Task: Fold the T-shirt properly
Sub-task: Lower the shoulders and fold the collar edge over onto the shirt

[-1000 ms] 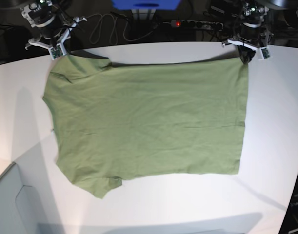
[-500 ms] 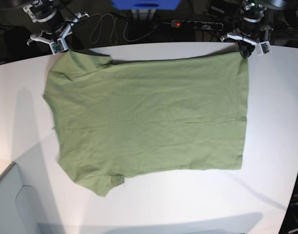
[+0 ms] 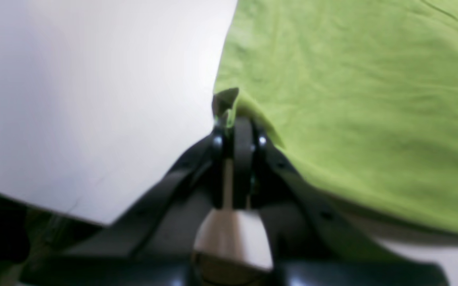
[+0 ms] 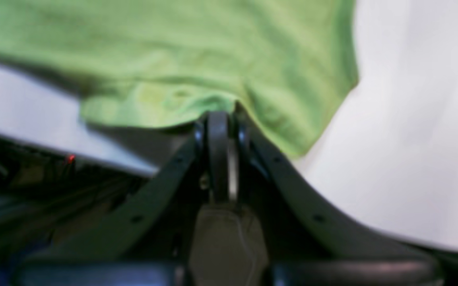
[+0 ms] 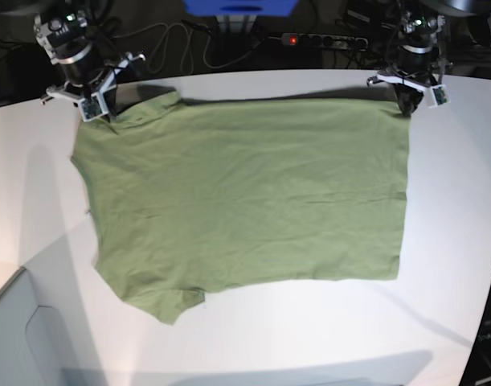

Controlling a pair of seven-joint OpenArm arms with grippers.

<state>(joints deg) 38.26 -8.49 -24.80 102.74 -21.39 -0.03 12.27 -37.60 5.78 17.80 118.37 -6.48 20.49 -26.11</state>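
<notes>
1. T-shirt (image 5: 245, 197) lies spread on the table (image 5: 454, 241), far edge held up along the table's back edge.
2. My left pincer (image 3: 229, 115) is clamped on the far hem corner; my right pincer (image 4: 221, 113) is clamped on cloth at the far sleeve and shoulder.
3. Step, as I judge it: far edge gripped, fold not yet made.
4. Next: carry both lifted corners on together, level toward the near edge, and lay them down; uneven pull would skew the fold.

The T-shirt (image 5: 245, 197) is soft, matt olive-green cloth, lightly creased. Beneath it the surface (image 5: 450, 241) is smooth, white and faintly glossy. Both claws look like matt black plastic.
</notes>
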